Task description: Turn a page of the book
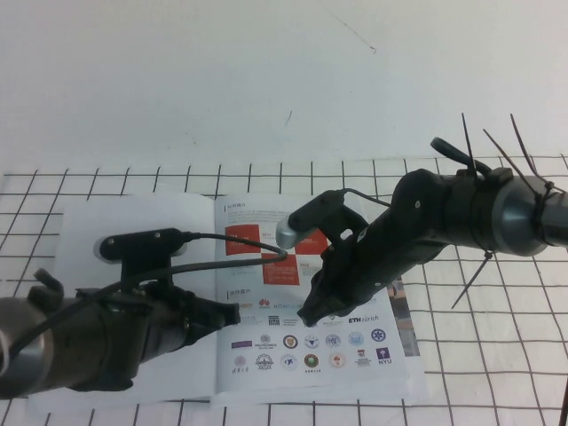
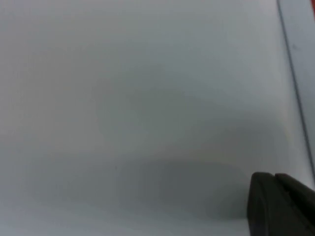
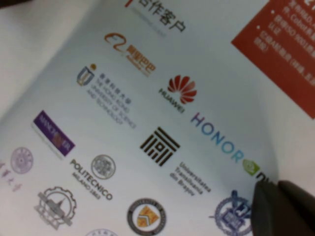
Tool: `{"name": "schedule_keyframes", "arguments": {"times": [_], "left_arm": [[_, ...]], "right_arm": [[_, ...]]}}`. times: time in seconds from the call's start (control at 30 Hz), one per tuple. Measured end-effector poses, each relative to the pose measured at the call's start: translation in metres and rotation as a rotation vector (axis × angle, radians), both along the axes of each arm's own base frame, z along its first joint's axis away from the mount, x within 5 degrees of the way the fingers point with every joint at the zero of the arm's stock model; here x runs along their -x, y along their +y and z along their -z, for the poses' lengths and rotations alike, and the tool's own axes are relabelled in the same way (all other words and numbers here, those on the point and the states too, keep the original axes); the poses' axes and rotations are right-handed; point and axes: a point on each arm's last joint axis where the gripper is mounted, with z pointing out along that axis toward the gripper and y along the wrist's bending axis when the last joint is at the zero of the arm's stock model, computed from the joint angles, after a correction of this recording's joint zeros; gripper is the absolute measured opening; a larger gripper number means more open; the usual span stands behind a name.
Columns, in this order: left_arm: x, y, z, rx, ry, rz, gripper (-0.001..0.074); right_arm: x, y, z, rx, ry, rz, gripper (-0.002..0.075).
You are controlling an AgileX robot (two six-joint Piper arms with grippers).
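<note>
High view: raised camera on the robot's side, angled down over the white gridded table [image 1: 497,355] and the thin white glossy open book [image 1: 311,355]. Left wrist view: very close, facing the book's plain white leaf [image 2: 138,108]. Right wrist view: close, facing the logo-printed page [image 3: 147,123]. Both leaves also appear in the high view.

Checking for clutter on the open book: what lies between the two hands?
In the high view, only the book lies between the left hand and right hand: the fold and the logo page, nothing loose.
</note>
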Motion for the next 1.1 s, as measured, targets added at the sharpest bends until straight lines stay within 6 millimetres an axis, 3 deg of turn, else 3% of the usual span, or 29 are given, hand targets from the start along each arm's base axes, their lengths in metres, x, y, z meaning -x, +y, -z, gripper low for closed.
{"name": "schedule_keyframes", "arguments": {"times": [0.13,0.27,0.37,0.47,0.57,0.67,0.77,0.83,0.97,1.1], "left_arm": [[-0.001,-0.001,0.014,-0.020,0.040,0.002,-0.0003],[-0.002,-0.001,0.013,-0.022,0.038,0.006,-0.0003],[-0.001,-0.001,0.002,-0.003,0.007,0.016,-0.0003],[0.004,0.000,-0.028,0.043,-0.083,0.043,-0.0003],[0.014,0.003,-0.067,0.074,-0.210,0.117,-0.0003],[0.033,0.007,-0.110,0.131,-0.361,0.220,-0.0003],[0.061,0.015,-0.154,0.222,-0.526,0.303,-0.0003],[0.082,0.023,-0.179,0.276,-0.629,0.338,-0.0003],[0.119,0.040,-0.213,0.358,-0.791,0.379,-0.0003],[0.148,0.051,-0.231,0.458,-0.876,0.412,-0.0003]], "right_arm": [[0.000,0.000,0.000,-0.002,0.005,0.010,-0.0002],[0.000,0.000,0.000,-0.002,0.007,0.012,-0.0002],[0.000,0.000,0.000,-0.002,0.006,0.012,-0.0002],[0.001,-0.002,-0.013,-0.004,-0.024,-0.002,-0.0002],[0.006,-0.006,-0.047,-0.031,-0.090,-0.015,-0.0002],[0.016,-0.015,-0.095,-0.057,-0.198,-0.039,-0.0002],[0.035,-0.032,-0.148,-0.053,-0.328,-0.078,-0.0002],[0.047,-0.045,-0.173,-0.009,-0.393,-0.098,-0.0002],[0.082,-0.080,-0.223,0.095,-0.508,-0.075,-0.0002],[0.115,-0.111,-0.255,0.171,-0.552,-0.019,-0.0002]]}}
